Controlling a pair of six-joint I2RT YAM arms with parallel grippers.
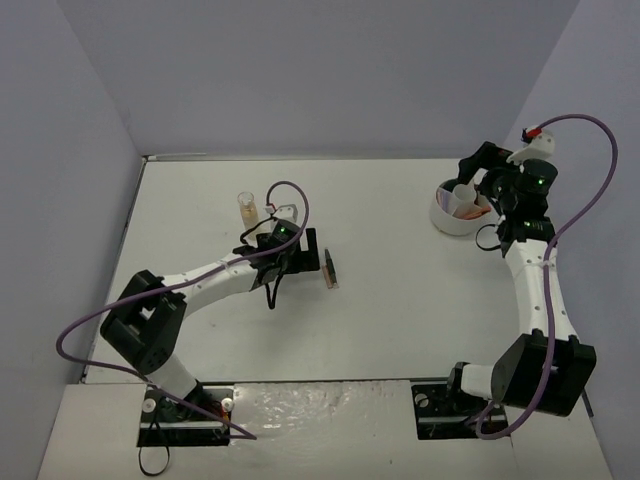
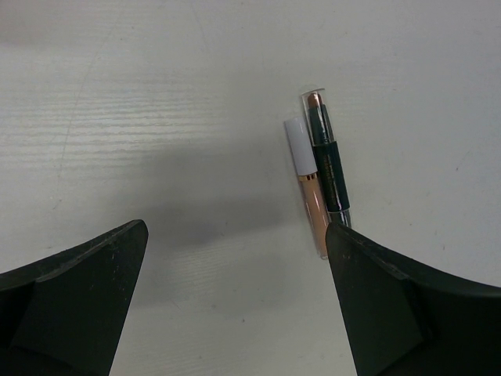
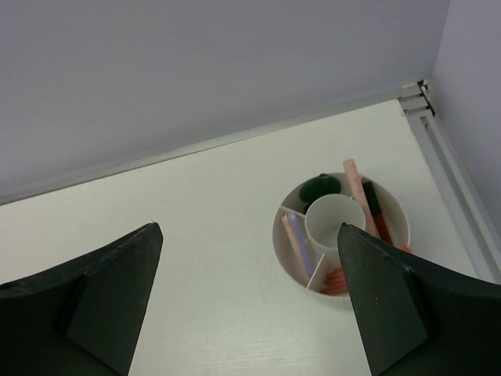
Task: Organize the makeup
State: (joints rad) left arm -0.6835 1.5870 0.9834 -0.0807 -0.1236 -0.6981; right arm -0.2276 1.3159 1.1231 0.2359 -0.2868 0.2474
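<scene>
Two touching sticks (image 2: 330,168) reach one finger (image 2: 407,313) of the left tool (image 2: 236,229).

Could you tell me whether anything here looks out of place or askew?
Nothing looks spilled or damaged. A beige tube and a dark green stick lie loose on the table below the open left gripper, and a small bottle stands alone, far from the white divided bowl. There, a pink stick pokes over the rim.

No text is readable on the makeup (image 2: 333,168).
</scene>
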